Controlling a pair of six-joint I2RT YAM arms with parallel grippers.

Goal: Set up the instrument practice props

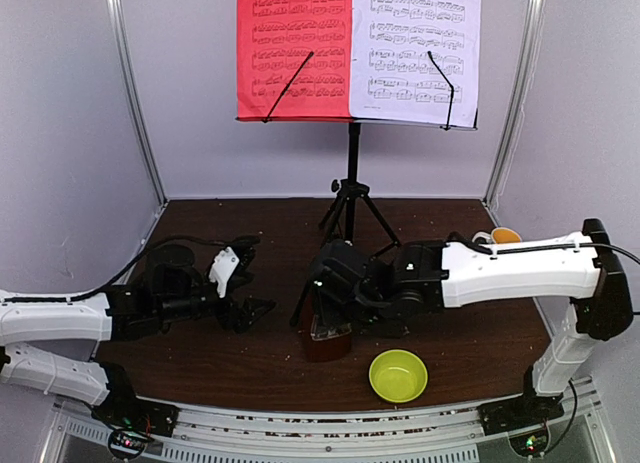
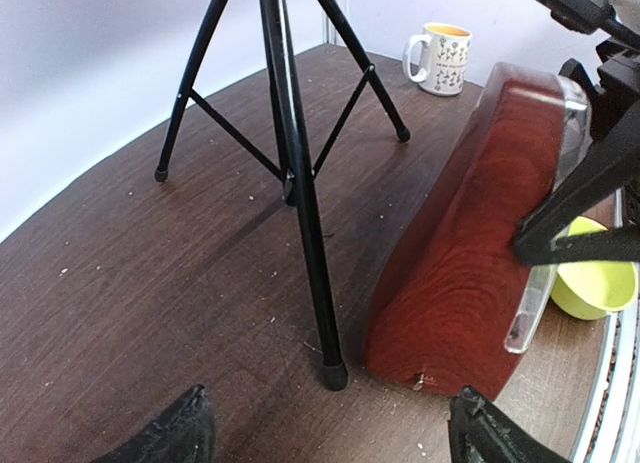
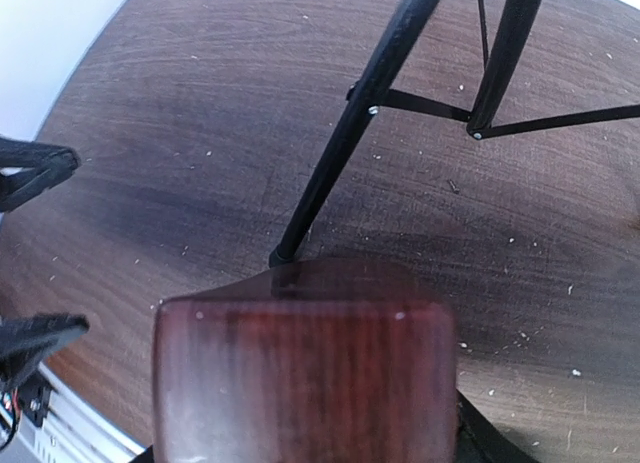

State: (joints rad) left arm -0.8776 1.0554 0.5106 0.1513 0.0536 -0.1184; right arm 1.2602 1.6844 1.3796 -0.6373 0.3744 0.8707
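Left wrist view: metronome (image 2: 460,253) stands base-down, narrow end up.

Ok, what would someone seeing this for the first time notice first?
Most striking are the red sheet and white sheet side by side on the black music stand at back centre. Next comes the reddish-brown metronome at front centre, clamped in the right gripper, the left gripper open and empty beside it. A yellow-green bowl sits near the front edge.

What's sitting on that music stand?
A red sheet and a white sheet side by side, each under a black wire. They hide the desk of the stand.
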